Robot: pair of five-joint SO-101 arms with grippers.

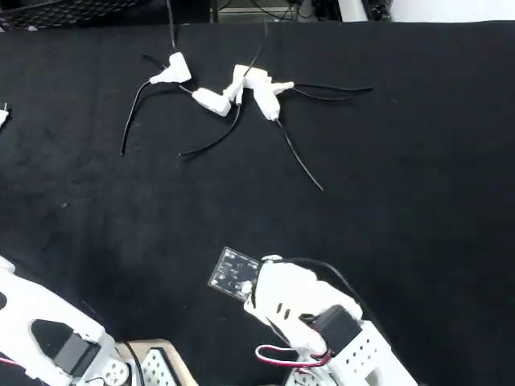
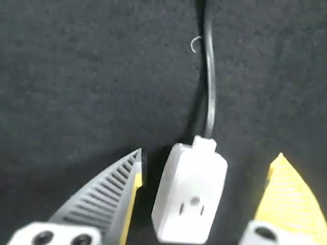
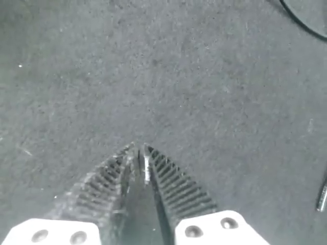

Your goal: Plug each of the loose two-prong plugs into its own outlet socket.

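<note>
A: From above?
B: White plugs (image 1: 211,100) and black cords (image 1: 302,161) tangle at the surface's (image 1: 402,241) far side.
A: Left wrist?
B: Left jaws spread around a socket (image 2: 190,199), its end in view.
A: Right wrist?
B: Right jaws pressed together above the surface.

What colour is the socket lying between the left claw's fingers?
The socket is white, its cord black; best seen in the left wrist view.

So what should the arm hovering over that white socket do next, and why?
Probably close the left gripper on the outlet socket: its fingers stand open on either side of the socket, apart from it, so gripping looks due.
</note>
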